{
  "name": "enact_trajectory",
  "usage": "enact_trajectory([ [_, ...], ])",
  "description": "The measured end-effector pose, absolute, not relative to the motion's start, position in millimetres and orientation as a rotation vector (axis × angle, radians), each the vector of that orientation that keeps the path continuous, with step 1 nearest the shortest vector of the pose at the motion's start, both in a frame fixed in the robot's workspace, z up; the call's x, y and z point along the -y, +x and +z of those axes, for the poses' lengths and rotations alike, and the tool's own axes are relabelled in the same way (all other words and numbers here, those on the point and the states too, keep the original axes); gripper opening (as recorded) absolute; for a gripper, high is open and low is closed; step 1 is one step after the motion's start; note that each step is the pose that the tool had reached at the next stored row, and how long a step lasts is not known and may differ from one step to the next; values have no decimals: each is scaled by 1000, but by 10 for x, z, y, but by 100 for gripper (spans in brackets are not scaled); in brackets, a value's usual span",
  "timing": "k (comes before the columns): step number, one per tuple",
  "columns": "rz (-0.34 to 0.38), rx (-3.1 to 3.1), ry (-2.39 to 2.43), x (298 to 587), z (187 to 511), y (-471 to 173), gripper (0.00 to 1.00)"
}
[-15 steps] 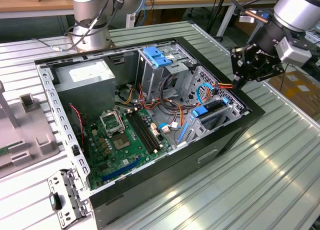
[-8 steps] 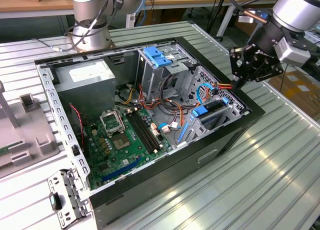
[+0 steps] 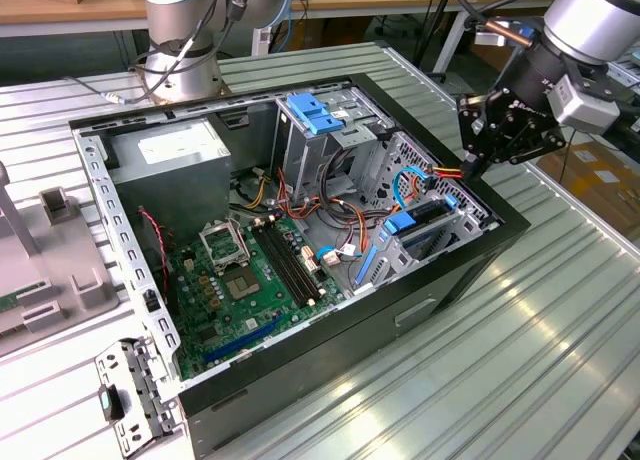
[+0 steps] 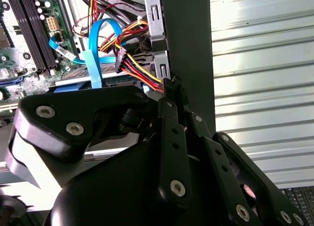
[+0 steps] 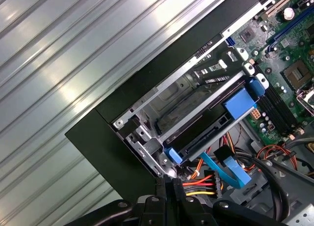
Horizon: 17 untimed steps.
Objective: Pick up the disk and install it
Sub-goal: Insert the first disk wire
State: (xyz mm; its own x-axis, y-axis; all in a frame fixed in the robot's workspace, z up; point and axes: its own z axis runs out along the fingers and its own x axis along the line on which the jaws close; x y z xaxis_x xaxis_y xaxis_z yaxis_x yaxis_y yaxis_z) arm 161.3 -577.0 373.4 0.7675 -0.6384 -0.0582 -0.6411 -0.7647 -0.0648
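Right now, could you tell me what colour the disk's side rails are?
Blue, clearest in the first wrist view.

Exterior view: high, oblique, whole open computer case (image 3: 300, 250); both wrist views: close, sharing its drive-bay corner.

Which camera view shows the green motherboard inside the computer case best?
The exterior view: nearly all of the motherboard lies open to sight inside the case. The second wrist view catches a corner of the motherboard, and the first wrist view catches an edge strip of it.
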Motion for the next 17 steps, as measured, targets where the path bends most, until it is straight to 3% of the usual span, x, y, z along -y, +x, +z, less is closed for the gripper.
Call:
enact_trajectory([
  [17, 50, -1043, -2877, 5770, 3734, 1493, 17],
])
